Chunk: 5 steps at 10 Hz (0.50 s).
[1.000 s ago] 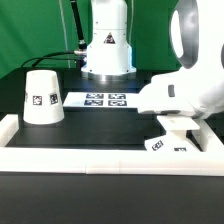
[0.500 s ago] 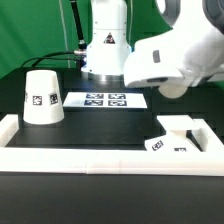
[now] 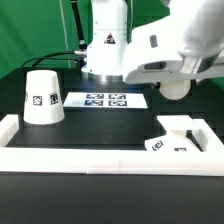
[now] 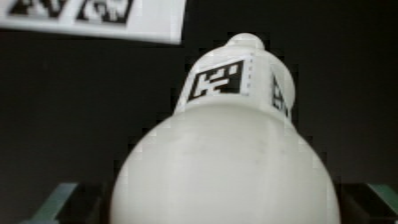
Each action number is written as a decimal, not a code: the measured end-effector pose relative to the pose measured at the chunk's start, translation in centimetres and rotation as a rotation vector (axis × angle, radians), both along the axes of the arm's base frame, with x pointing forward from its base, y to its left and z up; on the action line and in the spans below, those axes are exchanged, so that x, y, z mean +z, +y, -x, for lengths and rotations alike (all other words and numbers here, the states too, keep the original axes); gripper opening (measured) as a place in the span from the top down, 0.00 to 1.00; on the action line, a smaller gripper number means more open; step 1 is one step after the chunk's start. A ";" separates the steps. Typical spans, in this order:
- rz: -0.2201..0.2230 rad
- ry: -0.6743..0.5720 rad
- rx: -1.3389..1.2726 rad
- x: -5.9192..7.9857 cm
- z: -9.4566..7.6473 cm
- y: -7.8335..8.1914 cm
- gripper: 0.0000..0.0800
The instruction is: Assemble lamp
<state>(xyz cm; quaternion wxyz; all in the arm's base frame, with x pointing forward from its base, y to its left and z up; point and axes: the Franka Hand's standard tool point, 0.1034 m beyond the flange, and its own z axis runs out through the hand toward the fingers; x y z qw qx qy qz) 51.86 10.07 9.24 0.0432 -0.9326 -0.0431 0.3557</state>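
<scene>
My gripper [image 3: 176,82] is shut on the white bulb [image 3: 177,89] and holds it in the air above the table's right part in the exterior view. In the wrist view the bulb [image 4: 222,160] fills the space between my gripper [image 4: 217,206] fingers [image 4: 64,200], and its tagged stem [image 4: 238,78] points away from the wrist. The flat base plate [image 3: 180,128] lies at the exterior view's right, against the white rim. The cone shade [image 3: 42,97] stands upright at the left.
The marker board [image 3: 105,99] lies flat at the back middle of the black table and also shows in the wrist view [image 4: 89,16]. A white rim [image 3: 100,158] frames the table. The arm's base [image 3: 106,45] stands behind.
The arm has risen from low over the base plate to well above it. The bulb's ball now shows beneath the wrist.
</scene>
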 end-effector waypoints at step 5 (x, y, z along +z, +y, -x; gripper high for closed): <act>-0.039 -0.345 0.011 3.2 -4.4 -0.1 0.28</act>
